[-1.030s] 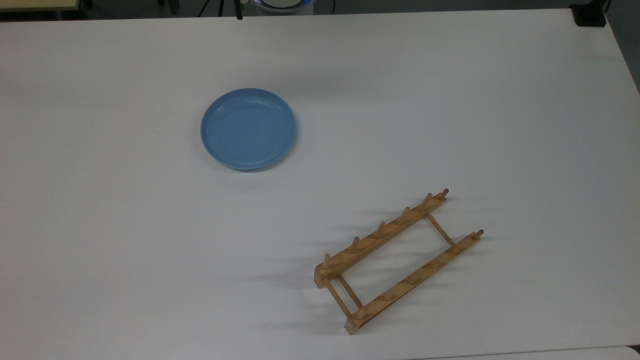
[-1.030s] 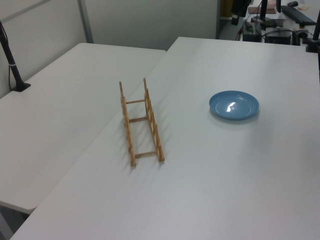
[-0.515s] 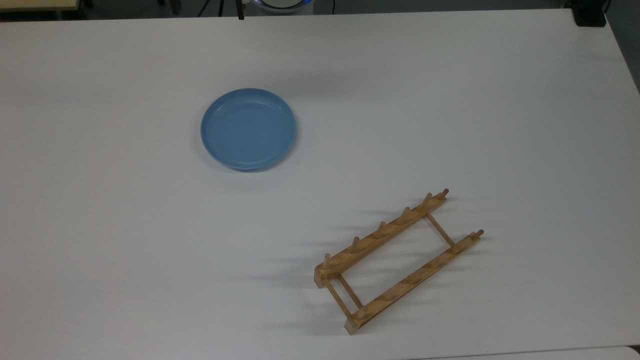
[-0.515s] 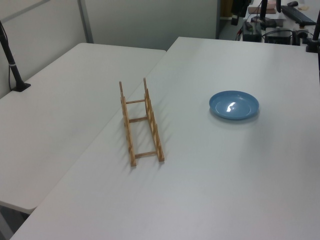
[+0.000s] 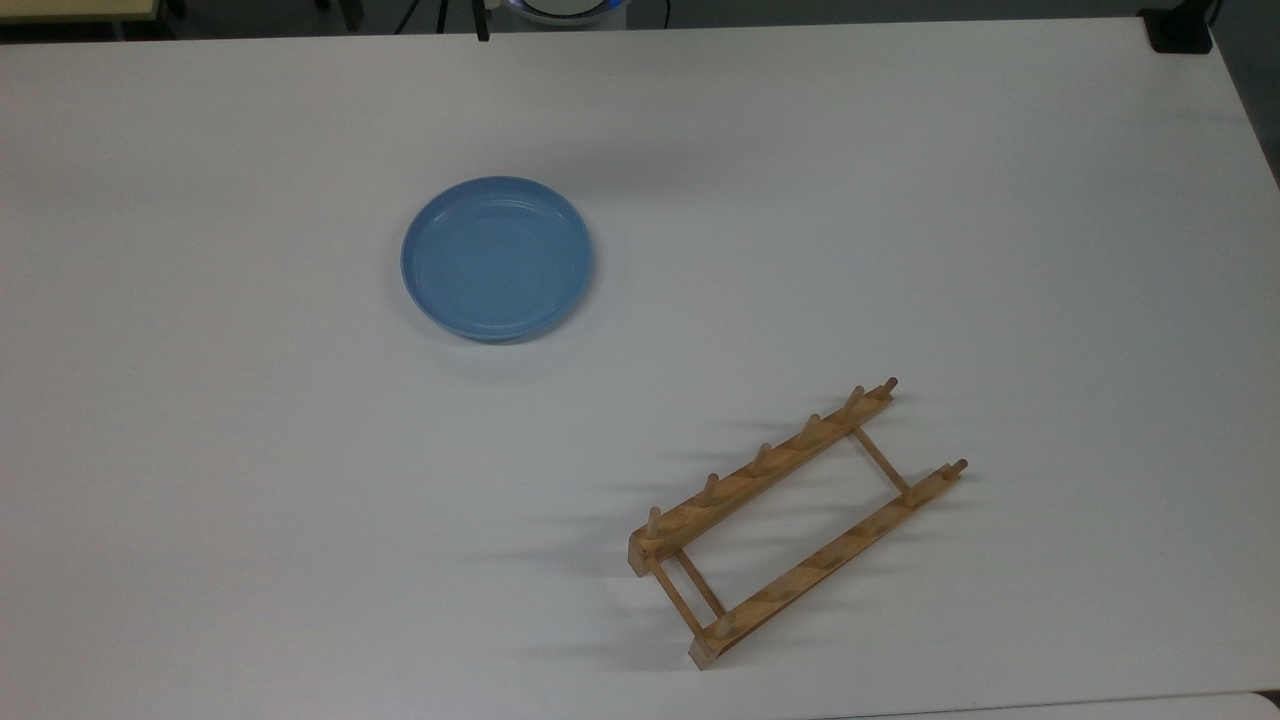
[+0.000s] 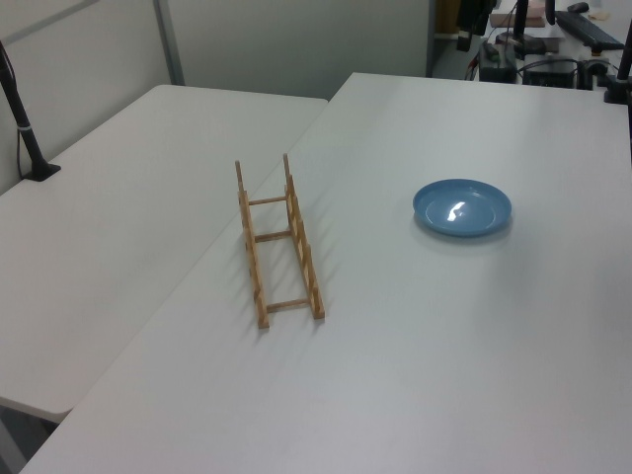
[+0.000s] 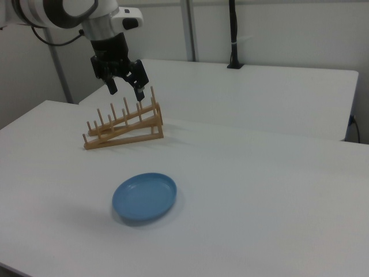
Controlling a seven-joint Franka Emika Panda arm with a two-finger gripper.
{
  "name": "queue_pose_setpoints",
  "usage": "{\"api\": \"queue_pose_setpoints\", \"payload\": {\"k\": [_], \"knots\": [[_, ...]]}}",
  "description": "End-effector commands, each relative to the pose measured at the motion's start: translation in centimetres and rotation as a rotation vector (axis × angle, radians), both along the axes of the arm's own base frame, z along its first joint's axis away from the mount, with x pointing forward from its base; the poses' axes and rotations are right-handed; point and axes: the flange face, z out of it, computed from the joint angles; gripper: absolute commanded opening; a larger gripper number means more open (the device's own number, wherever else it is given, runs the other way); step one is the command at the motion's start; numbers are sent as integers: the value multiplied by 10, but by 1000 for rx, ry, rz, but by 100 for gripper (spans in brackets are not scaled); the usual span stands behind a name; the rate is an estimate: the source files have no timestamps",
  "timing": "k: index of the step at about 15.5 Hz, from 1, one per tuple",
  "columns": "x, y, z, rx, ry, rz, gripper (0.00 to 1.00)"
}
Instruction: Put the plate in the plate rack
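plate: the light-blue plate (image 7: 144,197) sits flat on the white tabletop (image 7: 259,190), nearest in the right view
plate rack: the wooden plate rack (image 7: 123,127) is well apart, farther back
end effector: up in the air (image 7: 125,86), fingers spread, holding nothing

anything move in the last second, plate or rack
Nothing visibly changed. The plate lies flat on the white table in the same spot, and the plate rack stands apart from it as before, with nothing in it.
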Motion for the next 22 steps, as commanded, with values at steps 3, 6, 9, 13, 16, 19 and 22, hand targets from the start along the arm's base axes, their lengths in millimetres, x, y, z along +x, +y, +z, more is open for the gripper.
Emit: {"api": "queue_pose_setpoints", "payload": {"k": [3, 6, 9, 13, 16, 19, 22], "knots": [[-6, -15, -23, -78, 68, 323, 100], [-8, -35, -51, -103, 124, 362, 100], [-2, -59, -89, -100, 134, 327, 100], [3, -78, -157, -93, 148, 291, 100], [8, -82, -213, -76, 183, 286, 100], [16, -81, -253, -71, 187, 246, 100], [23, -75, -276, -70, 193, 220, 100]]}}
